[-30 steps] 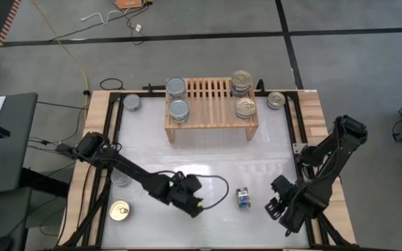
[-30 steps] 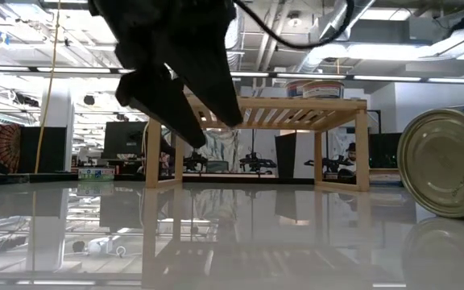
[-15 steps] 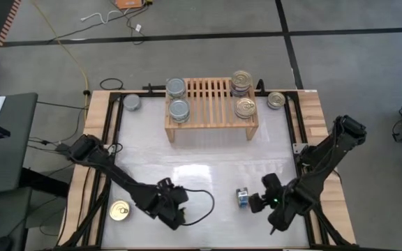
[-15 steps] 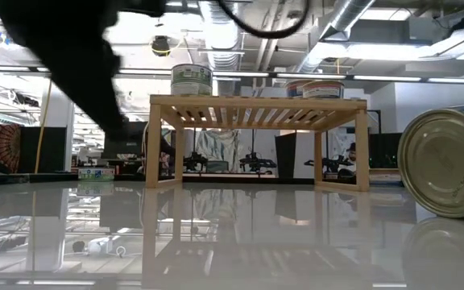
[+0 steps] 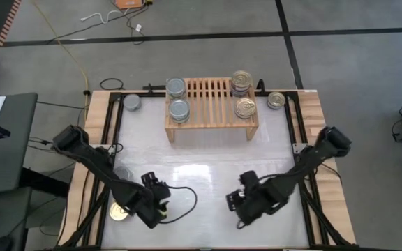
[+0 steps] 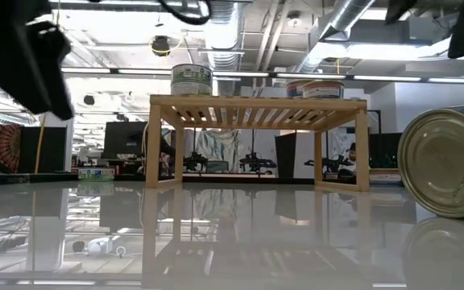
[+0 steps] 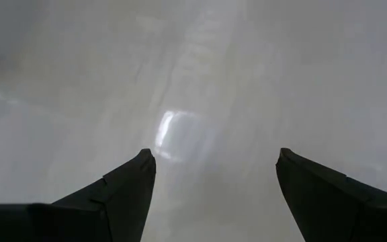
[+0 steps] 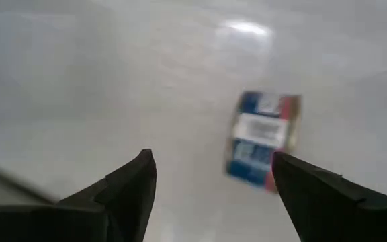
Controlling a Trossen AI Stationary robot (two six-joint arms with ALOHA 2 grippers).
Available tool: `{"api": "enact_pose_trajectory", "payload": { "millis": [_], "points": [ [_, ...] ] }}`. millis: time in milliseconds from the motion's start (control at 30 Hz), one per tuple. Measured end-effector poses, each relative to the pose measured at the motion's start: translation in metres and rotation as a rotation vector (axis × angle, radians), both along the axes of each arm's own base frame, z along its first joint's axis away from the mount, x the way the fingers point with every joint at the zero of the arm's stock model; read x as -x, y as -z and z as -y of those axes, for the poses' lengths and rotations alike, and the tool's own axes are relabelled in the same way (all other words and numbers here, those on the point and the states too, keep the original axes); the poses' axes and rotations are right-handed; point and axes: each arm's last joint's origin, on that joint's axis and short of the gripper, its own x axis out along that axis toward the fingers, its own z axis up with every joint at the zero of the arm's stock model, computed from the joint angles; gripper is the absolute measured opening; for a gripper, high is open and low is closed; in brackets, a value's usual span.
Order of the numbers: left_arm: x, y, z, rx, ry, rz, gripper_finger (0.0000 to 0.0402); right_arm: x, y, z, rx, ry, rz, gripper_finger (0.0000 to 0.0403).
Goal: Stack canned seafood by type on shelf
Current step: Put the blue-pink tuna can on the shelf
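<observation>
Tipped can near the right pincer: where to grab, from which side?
The tipped can lies on its side, label up; its curved wall could roll. Probably come from above and clamp the two flat ends. The open right pincer has it off toward one finger; left pincer waits open.

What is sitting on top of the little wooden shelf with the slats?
Round metal tins sit on the light-wood slatted shelf: two silver-topped ones at one end, two gold-topped ones at the other. Whether tins hide beneath those cannot be seen from above.
</observation>
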Motion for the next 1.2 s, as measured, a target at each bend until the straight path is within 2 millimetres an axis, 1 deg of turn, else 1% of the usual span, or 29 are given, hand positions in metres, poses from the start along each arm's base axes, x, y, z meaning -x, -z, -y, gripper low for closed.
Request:
{"api": "enact_pose_trajectory", "payload": {
  "millis": [133,267,400,533,700,833,967,1200],
  "points": [
    [0.021,-0.001,-0.01,0.056,0.01,0.051,0.0297,-0.017,0.001,0.001,0.051,0.019,-0.207,0.0317],
    [0.037,-0.002,-0.022,0.101,-0.003,0.091,0.0297,-0.029,0.01,-0.007,0.059,0.041,-0.243,0.0317],
    [0.045,-0.003,-0.028,0.119,-0.007,0.107,0.0297,-0.035,0.023,-0.012,0.056,0.067,-0.25,0.0317],
    [0.047,-0.002,-0.03,0.116,0.0,0.109,0.0297,-0.035,0.025,-0.015,0.055,0.063,-0.246,0.0317],
    [0.047,-0.001,-0.03,0.107,0.009,0.103,0.0297,-0.031,0.024,-0.012,0.085,0.065,-0.287,0.0317],
    [0.047,-0.001,-0.031,0.103,0.013,0.101,0.0297,-0.031,0.025,-0.012,0.085,0.066,-0.287,0.0317],
    [0.047,-0.001,-0.031,0.098,0.02,0.1,0.0297,-0.029,0.036,-0.011,0.074,0.106,-0.295,0.0317],
    [0.047,-0.001,-0.031,0.092,0.022,0.096,0.0297,-0.029,0.053,-0.012,0.049,0.121,-0.28,0.0318]
  ]
}}
